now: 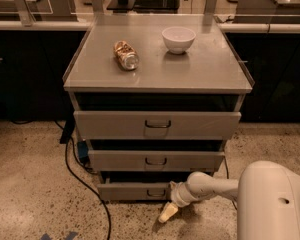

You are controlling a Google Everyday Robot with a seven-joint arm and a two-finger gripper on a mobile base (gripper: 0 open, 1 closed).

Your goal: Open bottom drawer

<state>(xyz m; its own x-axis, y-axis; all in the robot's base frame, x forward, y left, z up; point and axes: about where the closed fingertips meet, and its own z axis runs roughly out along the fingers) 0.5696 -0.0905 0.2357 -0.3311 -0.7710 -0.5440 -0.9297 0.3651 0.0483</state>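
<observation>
The bottom drawer (132, 190) is the lowest and shortest grey front of the cabinet, with a small dark loop handle (155, 193). A dark gap shows above its front. My gripper (168, 212) hangs at the end of my white arm (215, 186), just right of and below the handle, in front of the drawer's lower right edge. Its cream tip points down-left toward the floor. It is not on the handle.
The middle drawer (156, 160) and the tall top drawer (157, 124) sit above. On the cabinet top (210, 69) lie a crushed can (126, 55) and a white bowl (178, 39). A black cable (85, 176) runs across the speckled floor at the left.
</observation>
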